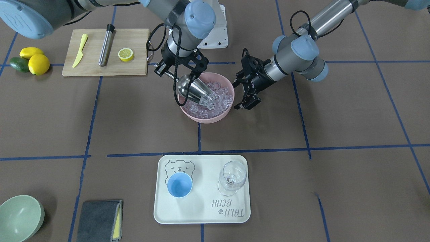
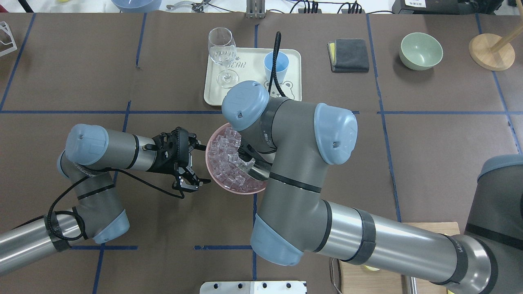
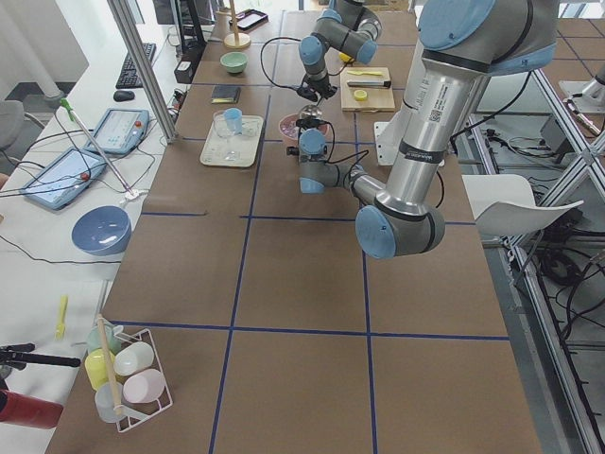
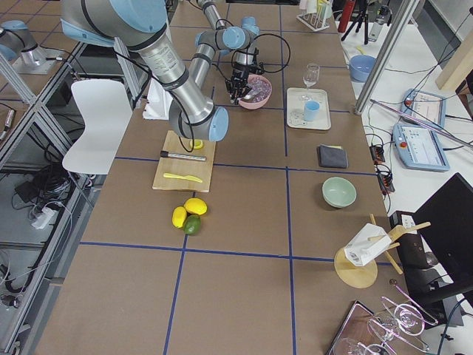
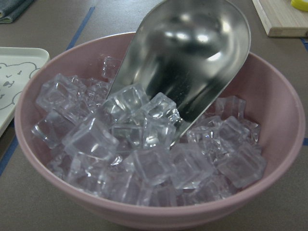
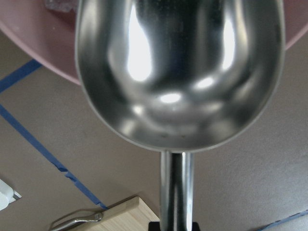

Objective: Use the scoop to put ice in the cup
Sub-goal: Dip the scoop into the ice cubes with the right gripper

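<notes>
The ice [image 1: 220, 101] fills a pink bowl [image 1: 205, 119] at the table's middle; the ice also shows in the left wrist view [image 5: 144, 144]. My right gripper [image 1: 169, 71] is shut on the handle of the steel scoop [image 1: 193, 88]. The scoop [image 5: 192, 53] is tilted down, its mouth dug into the cubes. My left gripper [image 1: 240, 95] is open and empty, just beside the bowl's rim [image 2: 241, 190]. The light-blue cup [image 1: 179, 185] stands empty and upright on a cream tray [image 1: 201, 215], across the table from the bowl.
A clear wine glass [image 1: 231, 176] stands on the tray beside the cup. A cutting board [image 1: 134, 69] holds a yellow knife [image 1: 80, 50], a steel cylinder [image 1: 105, 45] and a lemon half [image 1: 125, 54]. A green bowl [image 1: 18, 216] and grey cloth [image 1: 99, 220] are also on the table.
</notes>
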